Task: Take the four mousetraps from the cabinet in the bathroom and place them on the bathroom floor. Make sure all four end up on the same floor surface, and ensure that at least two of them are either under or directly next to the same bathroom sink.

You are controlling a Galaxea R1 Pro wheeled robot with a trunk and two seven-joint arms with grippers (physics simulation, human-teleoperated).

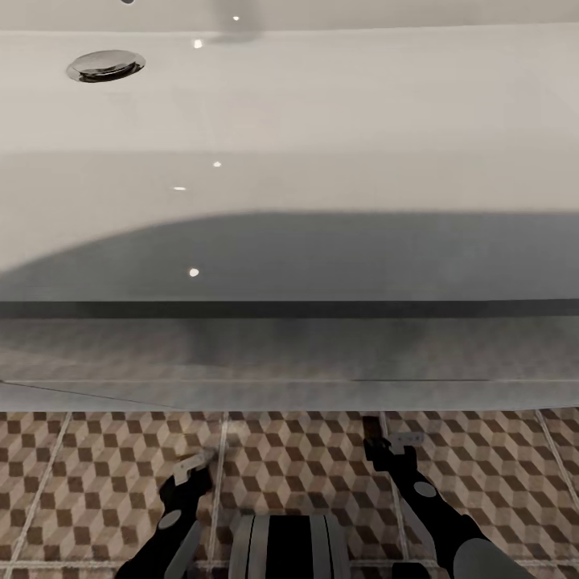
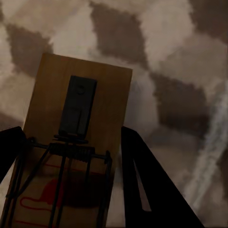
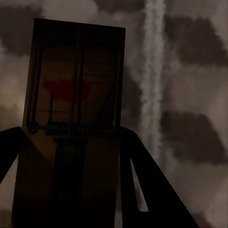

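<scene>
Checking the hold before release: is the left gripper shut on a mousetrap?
Shut on it: the mousetrap sits between the left gripper fingers, above the patterned bathroom floor.

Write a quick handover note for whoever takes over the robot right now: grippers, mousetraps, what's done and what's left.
Left gripper: shut on a flat tan wooden mousetrap with dark wire.
Right gripper: shut on a second mousetrap.
Both hang low over the cube-patterned tile floor, in front of the wide white sink basin with the chrome drain.
Done: two traps carried to the sink.
Left: set both down here; the other two traps are out of view.

Black arms (image 1: 173, 523), grey joints, black tool fingers (image 1: 195, 464)
</scene>
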